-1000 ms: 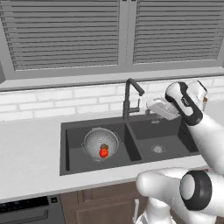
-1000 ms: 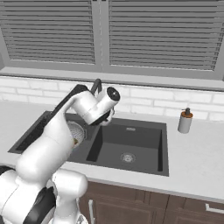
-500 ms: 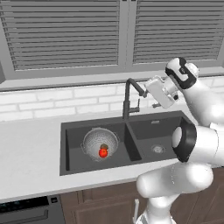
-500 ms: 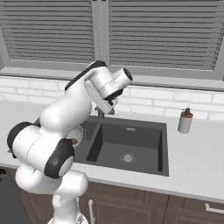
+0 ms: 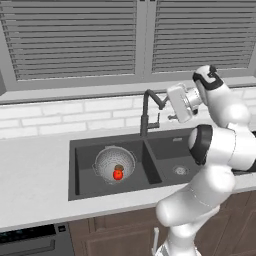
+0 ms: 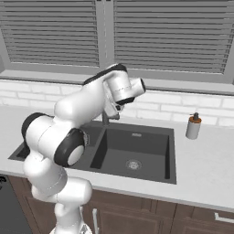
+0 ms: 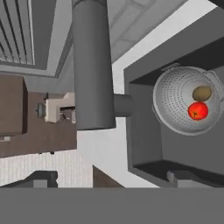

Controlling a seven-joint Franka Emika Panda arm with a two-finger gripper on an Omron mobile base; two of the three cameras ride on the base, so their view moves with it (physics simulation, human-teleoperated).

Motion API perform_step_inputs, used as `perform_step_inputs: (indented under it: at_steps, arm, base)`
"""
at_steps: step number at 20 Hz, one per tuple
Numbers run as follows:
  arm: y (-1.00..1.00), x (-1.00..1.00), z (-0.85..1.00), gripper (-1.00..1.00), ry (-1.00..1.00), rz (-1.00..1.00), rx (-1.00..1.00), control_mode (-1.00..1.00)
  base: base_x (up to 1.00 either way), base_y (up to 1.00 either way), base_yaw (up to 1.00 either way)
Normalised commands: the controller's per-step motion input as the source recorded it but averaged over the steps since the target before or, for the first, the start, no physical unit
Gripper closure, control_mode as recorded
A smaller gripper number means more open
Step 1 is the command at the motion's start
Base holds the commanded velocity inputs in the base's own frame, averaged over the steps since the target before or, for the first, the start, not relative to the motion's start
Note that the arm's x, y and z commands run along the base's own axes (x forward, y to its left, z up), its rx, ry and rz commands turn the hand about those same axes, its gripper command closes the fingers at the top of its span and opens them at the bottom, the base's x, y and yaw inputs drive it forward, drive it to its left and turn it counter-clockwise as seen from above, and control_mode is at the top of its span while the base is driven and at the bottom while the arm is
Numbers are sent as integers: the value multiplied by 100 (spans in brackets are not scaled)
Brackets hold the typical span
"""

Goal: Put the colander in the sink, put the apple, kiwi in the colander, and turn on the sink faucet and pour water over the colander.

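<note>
Looking over the arm from the left base camera, I saw the gripper [image 5: 172, 106] raised beside the top of the sink faucet [image 5: 148, 112], just to the right of its bent spout and close to it; I could not tell whether it touched. In the hand camera the faucet's dark tube [image 7: 92, 65] filled the middle, lying between the two fingertips [image 7: 41, 178], which stood wide apart at the bottom edge, not gripping anything. The fingers were fully spread. The sink [image 5: 80, 150] sat directly below the faucet. In the basin to the left of the faucet rested the colander [image 5: 107, 159], upright on the basin floor. Inside it lay the apple [image 5: 117, 174] and the kiwi [image 5: 119, 167], touching or nearly so, the kiwi on the faucet side of the apple. Both fruits lay well apart from the fingers.
</note>
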Motion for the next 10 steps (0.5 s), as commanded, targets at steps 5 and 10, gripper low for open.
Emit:
perform_step_inputs:
  at_steps: [5,10]
  arm:
    - [28,47,0,-100,0,0,17,-100]
    - [17,66,0,-100,0,0,13,-100]
  base:
    - [0,0,0]
    - [0,0,0]
